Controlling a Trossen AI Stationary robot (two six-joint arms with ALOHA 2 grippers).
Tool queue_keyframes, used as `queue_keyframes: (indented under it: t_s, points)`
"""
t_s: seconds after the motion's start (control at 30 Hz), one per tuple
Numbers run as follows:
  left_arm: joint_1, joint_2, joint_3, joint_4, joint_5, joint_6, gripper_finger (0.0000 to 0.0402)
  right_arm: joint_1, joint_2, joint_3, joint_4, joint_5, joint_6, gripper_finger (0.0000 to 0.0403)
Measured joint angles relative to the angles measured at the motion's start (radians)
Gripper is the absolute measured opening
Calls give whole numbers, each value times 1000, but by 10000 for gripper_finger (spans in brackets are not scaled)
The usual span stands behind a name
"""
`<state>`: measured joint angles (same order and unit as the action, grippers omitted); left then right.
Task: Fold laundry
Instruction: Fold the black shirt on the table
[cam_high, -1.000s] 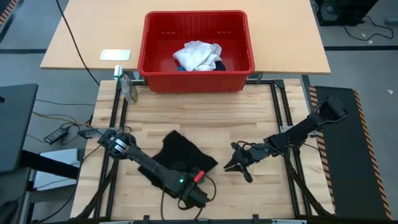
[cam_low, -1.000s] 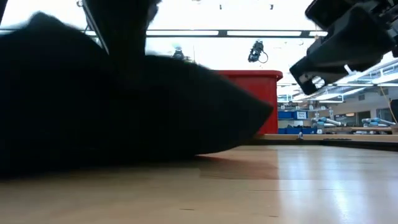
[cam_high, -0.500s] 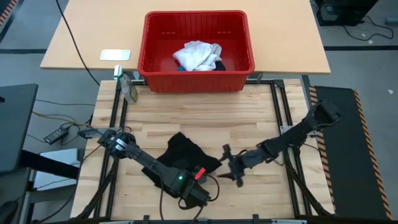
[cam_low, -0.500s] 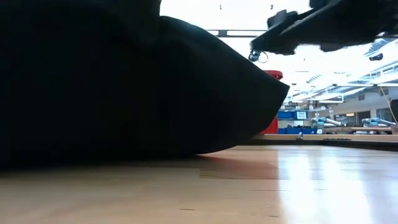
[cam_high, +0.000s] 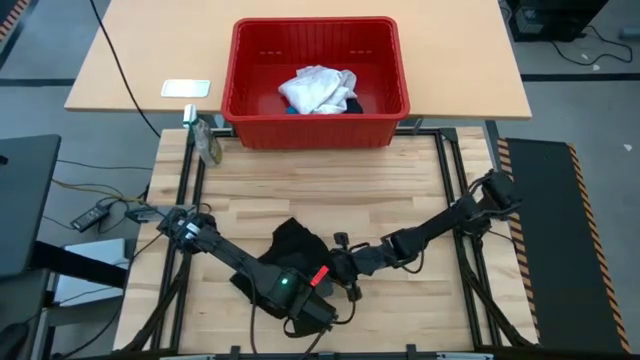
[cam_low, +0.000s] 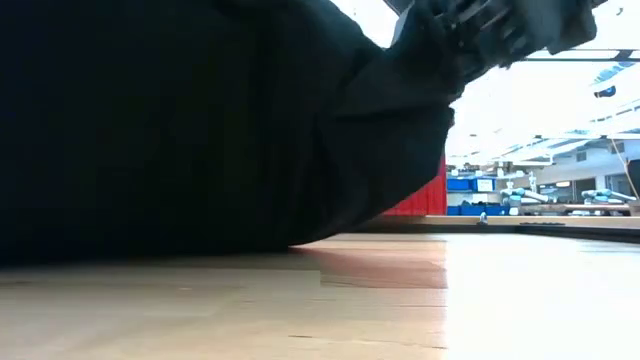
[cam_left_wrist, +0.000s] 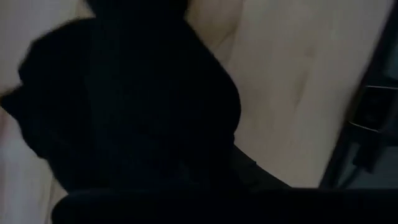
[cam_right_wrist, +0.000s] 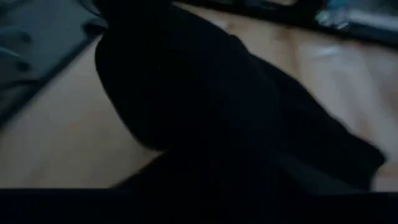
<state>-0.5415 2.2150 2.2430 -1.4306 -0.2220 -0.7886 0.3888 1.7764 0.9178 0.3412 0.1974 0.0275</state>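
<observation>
A lot is masked here. In the low view the black shirt (cam_low: 180, 130) fills most of the picture as one dark mass, so the table (cam_low: 450, 300) shows only as a pale strip underneath, and the red basket (cam_low: 425, 195) peeks out as a thin sliver behind it. Both wrist views are nearly swallowed by the same dark cloth; neither arm's own fingers can be picked out against it.

From above, the black shirt (cam_high: 295, 245) is a bunched, crumpled heap on the near middle of the wooden table (cam_high: 400, 190), with no flat edges to be seen. Its near side is covered by the left arm, which lies slanted across it.

The left gripper (cam_high: 318, 318) sits at the near edge of the table, right at the shirt's near side, and it is clamped tight; dark fabric runs up to it, but whether cloth is pinched between the fingers cannot be told. The right gripper (cam_high: 345, 272) reaches in from the far right and touches the heap's right edge, close beside the left arm. Whether its fingers are spread or closed on the cloth, I cannot tell: dark on dark.

Well apart, at the far side, the red basket (cam_high: 385, 125) holds the white garment (cam_high: 315, 88), rumpled, with a small blue piece (cam_high: 289, 109) only just showing at its edge.
</observation>
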Motion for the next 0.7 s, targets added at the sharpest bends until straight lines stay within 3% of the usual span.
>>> queue_keyframes:
  t_s: [0.07,0.13,0.27,0.37,0.43,0.7]
  points:
    - [0,0,34,-15,-1,27,4,-1,-31,24,-92,-75,42,52]
    - [4,0,78,-49,0,54,4,3,-76,37,-181,-132,56,22]
    - [15,-25,97,16,17,93,4,8,-182,79,-379,-247,169,12]
    - [28,-43,98,157,125,124,4,8,-271,145,-562,-362,267,12]
    - [35,-42,115,242,167,162,4,9,-325,212,-680,-378,388,12]
    - [108,-73,111,294,81,255,4,11,-408,450,-1016,-540,655,12]
